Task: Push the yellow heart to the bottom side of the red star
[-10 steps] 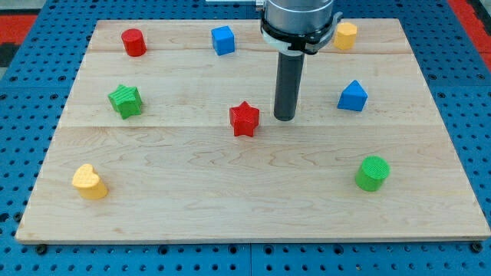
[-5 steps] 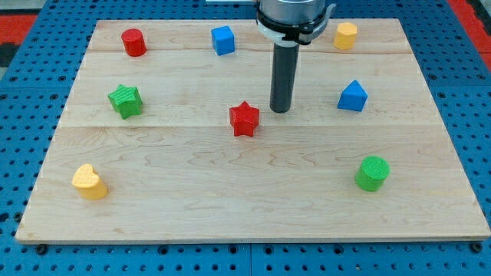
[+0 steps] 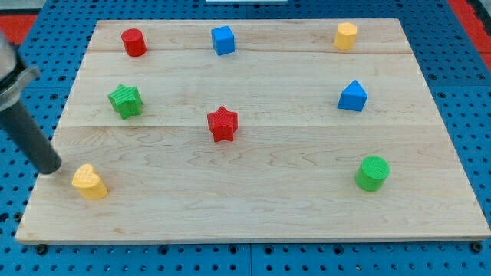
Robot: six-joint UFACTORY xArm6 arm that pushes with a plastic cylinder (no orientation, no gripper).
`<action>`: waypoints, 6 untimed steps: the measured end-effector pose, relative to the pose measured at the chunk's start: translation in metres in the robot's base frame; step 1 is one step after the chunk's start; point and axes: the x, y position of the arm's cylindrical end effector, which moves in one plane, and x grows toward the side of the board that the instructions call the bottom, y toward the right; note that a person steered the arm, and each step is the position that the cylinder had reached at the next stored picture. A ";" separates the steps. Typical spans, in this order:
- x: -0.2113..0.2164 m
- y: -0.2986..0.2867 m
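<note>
The yellow heart (image 3: 90,182) lies near the board's bottom left corner. The red star (image 3: 222,124) sits near the middle of the board, well to the right of and above the heart. My tip (image 3: 49,168) is at the board's left edge, just left of and slightly above the yellow heart, with a small gap between them. The dark rod slants up to the view's left edge.
A green star (image 3: 125,100), a red cylinder (image 3: 133,42), a blue cube (image 3: 223,40), a yellow block (image 3: 346,35), a blue triangular block (image 3: 352,96) and a green cylinder (image 3: 373,172) lie on the wooden board (image 3: 253,207).
My tip has swept from just right of the red star to the board's left edge beside the yellow heart. The red star now sits a little further left and lower.
</note>
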 end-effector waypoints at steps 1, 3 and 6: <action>0.020 0.045; 0.020 0.171; 0.026 0.258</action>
